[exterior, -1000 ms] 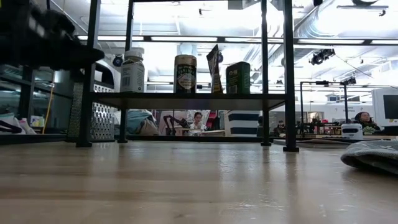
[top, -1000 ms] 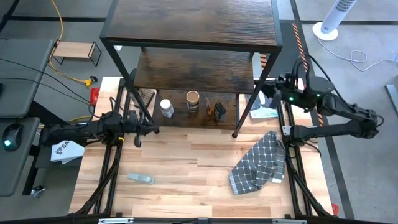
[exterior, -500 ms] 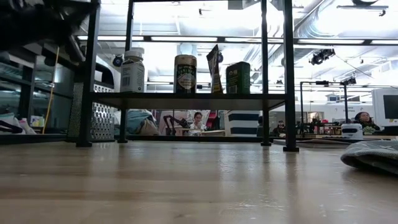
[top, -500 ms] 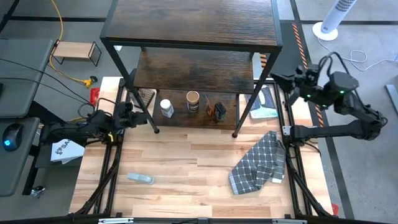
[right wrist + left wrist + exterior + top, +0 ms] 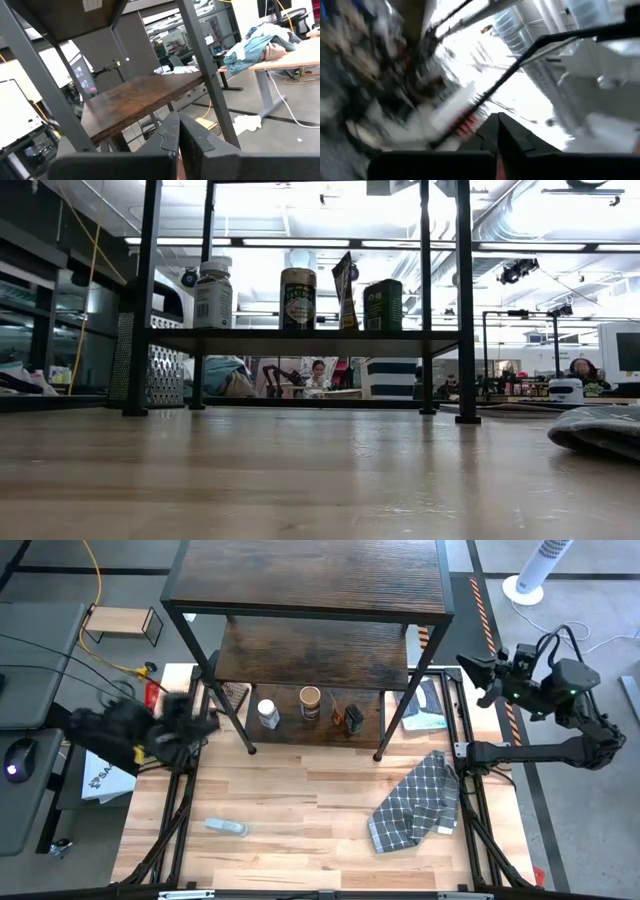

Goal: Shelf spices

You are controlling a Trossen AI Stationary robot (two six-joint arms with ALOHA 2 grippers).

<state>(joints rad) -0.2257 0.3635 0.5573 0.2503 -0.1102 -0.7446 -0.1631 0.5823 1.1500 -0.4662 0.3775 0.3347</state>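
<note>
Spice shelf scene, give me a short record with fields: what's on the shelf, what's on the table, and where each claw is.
shelf: three dark wood tiers, black frame
lowest tier: white-capped jar, tan-lidded jar, packet, dark jar
table: checked cloth, clear plastic object
left claw: shut, by shelf's left legs
right claw: shut, right of shelf, off the table

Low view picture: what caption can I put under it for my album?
Four spices lined up on the shelf's lowest board, seen from table height.

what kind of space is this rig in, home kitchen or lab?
Likely an open robotics lab or workshop, not a kitchen: exposed ceiling ducts, a desk with a computer mouse beside the table, and a person at a workstation behind.
</note>
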